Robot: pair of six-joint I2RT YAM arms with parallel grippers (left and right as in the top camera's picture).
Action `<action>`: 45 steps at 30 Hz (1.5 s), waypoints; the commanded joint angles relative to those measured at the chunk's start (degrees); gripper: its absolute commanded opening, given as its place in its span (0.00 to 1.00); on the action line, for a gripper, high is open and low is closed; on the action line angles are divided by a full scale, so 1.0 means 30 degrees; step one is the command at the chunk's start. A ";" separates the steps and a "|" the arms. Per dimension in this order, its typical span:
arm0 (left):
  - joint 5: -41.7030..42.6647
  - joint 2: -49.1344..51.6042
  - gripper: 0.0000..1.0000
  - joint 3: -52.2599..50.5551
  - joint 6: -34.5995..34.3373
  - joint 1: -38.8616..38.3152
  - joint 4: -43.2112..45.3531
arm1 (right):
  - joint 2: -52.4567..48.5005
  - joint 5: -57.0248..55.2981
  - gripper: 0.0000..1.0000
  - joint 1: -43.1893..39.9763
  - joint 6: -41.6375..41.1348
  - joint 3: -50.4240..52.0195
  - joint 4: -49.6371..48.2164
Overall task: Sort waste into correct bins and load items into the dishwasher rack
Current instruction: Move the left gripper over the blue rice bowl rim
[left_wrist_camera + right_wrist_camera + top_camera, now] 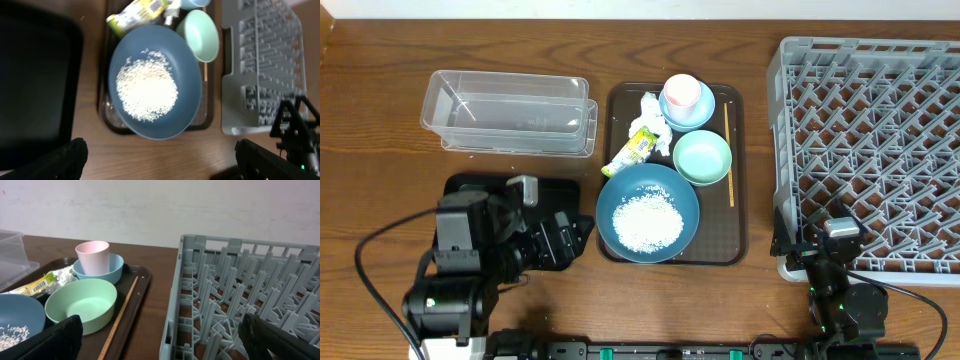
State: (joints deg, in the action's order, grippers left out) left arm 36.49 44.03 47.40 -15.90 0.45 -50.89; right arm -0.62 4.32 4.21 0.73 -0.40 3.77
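Currently, my left gripper [160,161] and right gripper [165,337] gape empty — blue plate-bowl [672,186] of rice [647,220] sits on serving tray [716,228], presumably within either's reach

We see 1 big blue bowl [650,178] with a heap of white rice [646,220] in it. Behind it sit a mint-green bowl [702,158], upright, and a small pale-blue bowl [700,118] with 1 pink cup [681,92] standing inside. A wooden chopstick [728,150] lies to the right of the bowls. Crumpled white tissue [650,112] and a yellow-green snack wrapper [632,150] lie to their left. The clear tub [508,110] and black tray [35,80] sit further left, the grey rack [870,130] far right.
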 commanded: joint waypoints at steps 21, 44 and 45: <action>-0.7854 0.4007 0.96 0.3191 -0.2528 -0.9675 -0.0911 | 0.0080 0.0073 0.99 0.0197 0.0255 0.0029 0.0080; -0.9566 1.1970 0.96 0.5027 -0.5712 -1.4885 0.3869 | 0.0080 0.0073 0.99 0.0197 0.0255 0.0029 0.0080; -1.0083 1.2291 0.97 0.5027 -0.5712 -1.5249 0.4182 | 0.0080 0.0073 0.99 0.0197 0.0255 0.0029 0.0080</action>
State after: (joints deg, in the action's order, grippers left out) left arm 9.80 78.81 61.43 -34.76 -42.89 -39.55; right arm -0.62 4.32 4.21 0.71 -0.40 3.77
